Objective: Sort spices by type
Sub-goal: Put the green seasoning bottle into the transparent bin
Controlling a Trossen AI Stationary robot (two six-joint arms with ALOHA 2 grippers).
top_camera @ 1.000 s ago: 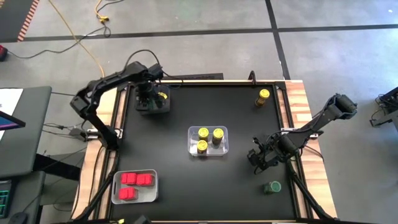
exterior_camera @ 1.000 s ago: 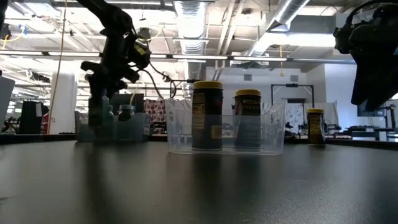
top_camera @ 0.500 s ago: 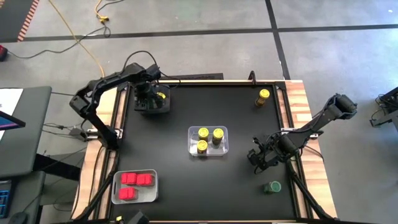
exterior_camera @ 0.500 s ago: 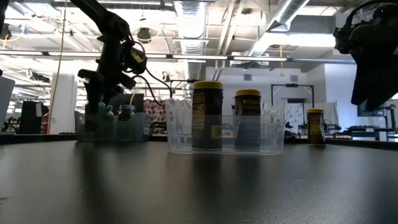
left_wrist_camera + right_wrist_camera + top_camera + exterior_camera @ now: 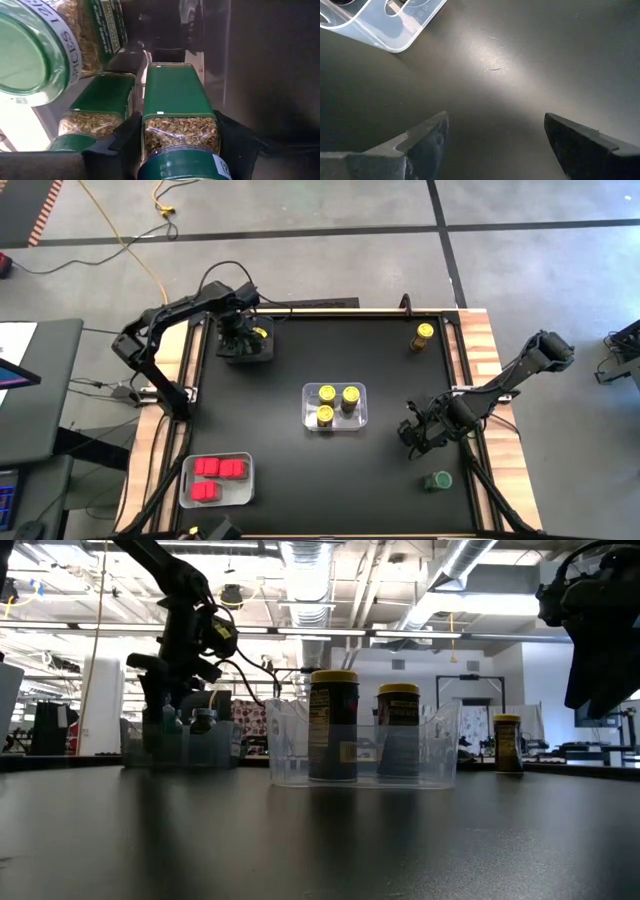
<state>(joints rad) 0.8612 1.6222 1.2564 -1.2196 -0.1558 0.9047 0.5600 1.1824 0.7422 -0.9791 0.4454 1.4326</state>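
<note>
green-lidded jar [image 5: 181, 131] clamped between left gripper [image 5: 175, 145] jaws, right gripper [image 5: 495, 145] jaws spread

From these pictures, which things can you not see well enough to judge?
- High view: the green-lidded jars in the grey bin are covered by the left arm, so they cannot be counted.
- Left wrist view: the held green jar is cut off by the picture's edge.
- Low view: the loose green-lidded jar does not appear.
- Right wrist view: only a corner of the clear bin shows.
</note>
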